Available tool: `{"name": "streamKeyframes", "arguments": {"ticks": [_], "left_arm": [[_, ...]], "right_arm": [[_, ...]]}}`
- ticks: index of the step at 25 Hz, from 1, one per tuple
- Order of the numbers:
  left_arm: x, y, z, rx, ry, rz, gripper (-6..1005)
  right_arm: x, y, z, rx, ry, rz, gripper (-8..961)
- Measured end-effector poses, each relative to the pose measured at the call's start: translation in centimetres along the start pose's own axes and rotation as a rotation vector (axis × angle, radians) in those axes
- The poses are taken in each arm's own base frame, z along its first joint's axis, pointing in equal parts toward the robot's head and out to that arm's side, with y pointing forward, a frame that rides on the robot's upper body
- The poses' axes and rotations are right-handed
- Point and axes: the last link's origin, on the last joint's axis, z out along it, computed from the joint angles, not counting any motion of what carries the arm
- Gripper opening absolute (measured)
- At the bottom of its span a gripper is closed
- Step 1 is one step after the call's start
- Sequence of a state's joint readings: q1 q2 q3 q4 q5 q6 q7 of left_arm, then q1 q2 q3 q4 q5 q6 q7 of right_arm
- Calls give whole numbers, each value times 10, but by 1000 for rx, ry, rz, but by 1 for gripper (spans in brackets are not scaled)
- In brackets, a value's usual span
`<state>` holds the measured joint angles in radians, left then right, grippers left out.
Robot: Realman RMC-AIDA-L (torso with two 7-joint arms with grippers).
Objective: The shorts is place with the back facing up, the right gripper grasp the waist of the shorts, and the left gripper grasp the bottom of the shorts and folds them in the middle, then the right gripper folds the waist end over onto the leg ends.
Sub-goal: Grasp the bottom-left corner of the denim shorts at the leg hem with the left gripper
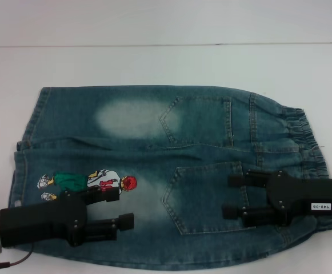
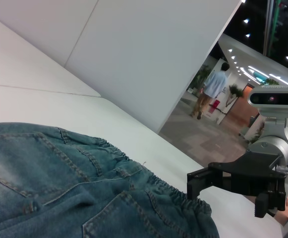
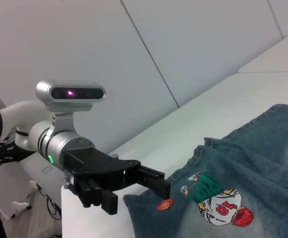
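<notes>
Shorts (image 1: 154, 171) flat, unfolded, back up on table (image 1: 154, 63); left gripper (image 1: 111, 210) fingers apart over hem end by basketball player print (image 1: 88, 182), right gripper (image 1: 234, 197) fingers apart over pocket beside waistband (image 1: 303, 140); no grasp yet, both folds left.

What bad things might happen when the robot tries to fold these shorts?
1. The left gripper hangs open over the leg near the cartoon print, well in from the hem, so it might pinch the wrong spot.
2. The right gripper is open over a back pocket, not the gathered waist; it may grab the pocket cloth instead.
3. The shorts already have a crease across the middle, so the fold could turn out crooked.
</notes>
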<state>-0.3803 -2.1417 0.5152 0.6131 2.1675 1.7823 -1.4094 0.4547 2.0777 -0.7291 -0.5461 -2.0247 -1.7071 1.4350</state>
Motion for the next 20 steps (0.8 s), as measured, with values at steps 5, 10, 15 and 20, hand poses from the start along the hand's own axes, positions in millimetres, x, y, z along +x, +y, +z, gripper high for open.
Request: {"name": "streamKeyframes", "arguments": {"ticks": [5, 10, 15, 20], "left_arm": [[-1, -1, -2, 6, -6, -2, 872], [5, -8, -13, 50, -24, -10, 872], [19, -22, -39, 154, -30, -51, 872], [23, -29, -63, 232, -83, -77, 872]], "right_arm": [[0, 0, 0, 3, -5, 0, 946], [2, 1, -2, 8, -13, 8, 945], [3, 2, -3, 7, -18, 13, 945], [3, 2, -3, 8, -22, 17, 945]]}}
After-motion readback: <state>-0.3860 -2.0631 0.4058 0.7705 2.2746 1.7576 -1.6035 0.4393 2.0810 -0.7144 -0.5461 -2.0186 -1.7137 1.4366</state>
